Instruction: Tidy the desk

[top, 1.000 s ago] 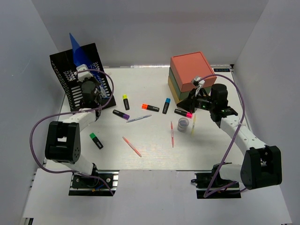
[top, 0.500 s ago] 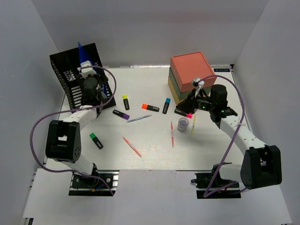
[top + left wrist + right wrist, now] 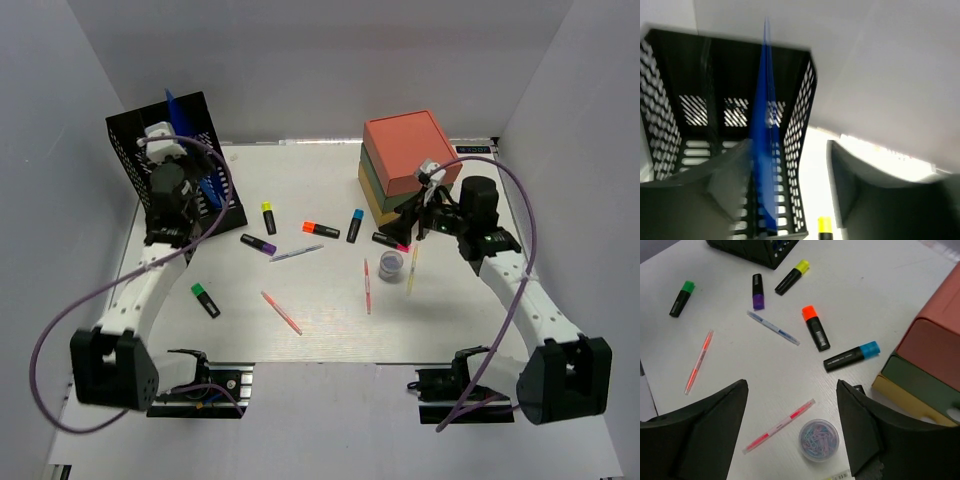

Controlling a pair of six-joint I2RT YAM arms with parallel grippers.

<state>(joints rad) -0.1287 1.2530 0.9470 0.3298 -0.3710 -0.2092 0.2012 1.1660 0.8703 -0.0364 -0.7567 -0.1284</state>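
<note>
The white desk (image 3: 320, 330) carries scattered highlighters, pens and a jar of paper clips (image 3: 391, 264). My left gripper (image 3: 163, 130) hovers at the black mesh file rack (image 3: 140, 160), open and empty. In the left wrist view its fingers (image 3: 720, 190) frame the rack (image 3: 800, 125), where a blue folder (image 3: 765, 150) stands upright. My right gripper (image 3: 410, 220) hangs open over the clip jar (image 3: 819, 440) and a pink pen (image 3: 779, 426), in front of the stacked drawer box (image 3: 410, 150). It holds nothing.
Yellow (image 3: 268, 217), purple (image 3: 258, 243), orange (image 3: 321, 229), blue (image 3: 355, 225), pink (image 3: 390, 241) and green (image 3: 205, 300) highlighters lie about. A blue pen (image 3: 296, 253), a pink pen (image 3: 281, 312) and a yellow pen (image 3: 411, 270) lie loose.
Both grippers have opened. The blue folder has dropped lower into the rack, and the left arm has risen. The right gripper has drawn slightly back toward the right.
</note>
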